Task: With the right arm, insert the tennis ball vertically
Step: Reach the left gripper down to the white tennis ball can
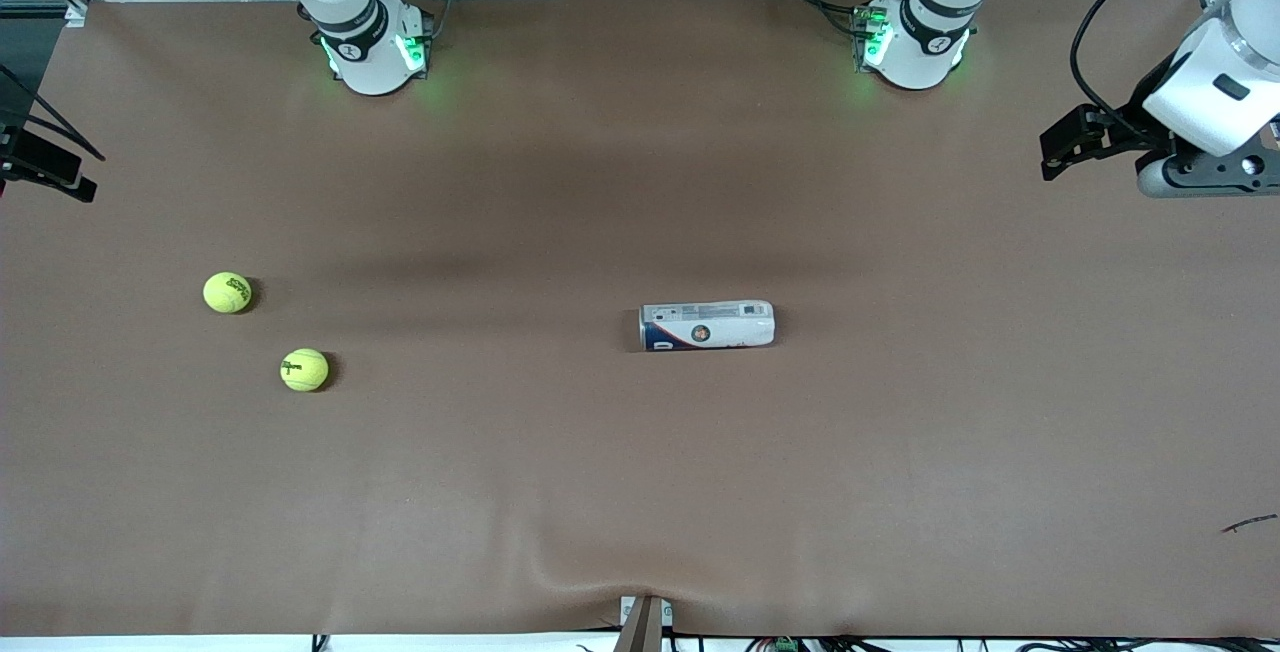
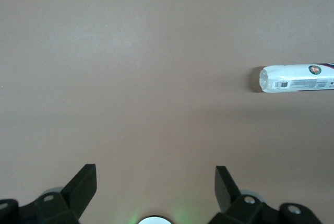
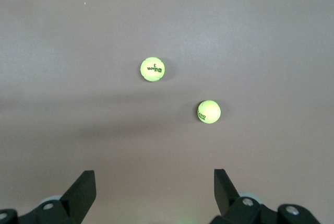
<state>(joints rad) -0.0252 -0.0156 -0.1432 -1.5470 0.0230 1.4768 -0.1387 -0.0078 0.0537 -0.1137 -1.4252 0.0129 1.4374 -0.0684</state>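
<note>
Two yellow-green tennis balls lie on the brown table toward the right arm's end. One [image 1: 227,292] lies farther from the front camera, the other [image 1: 304,370] nearer. Both show in the right wrist view [image 3: 209,112] [image 3: 152,69]. A white and blue ball can [image 1: 707,325] lies on its side near the table's middle, and it also shows in the left wrist view [image 2: 297,78]. My right gripper [image 3: 155,182] is open and empty, high over bare table near its base [image 1: 372,47]. My left gripper [image 2: 155,182] is open and empty, high near its own base [image 1: 912,42].
My white left arm with a slack black cable and a black hand [image 1: 1190,122] hangs over the table's edge at the left arm's end. My black right gripper hangs at the right arm's end. A small dark scrap [image 1: 1250,524] lies near the front corner.
</note>
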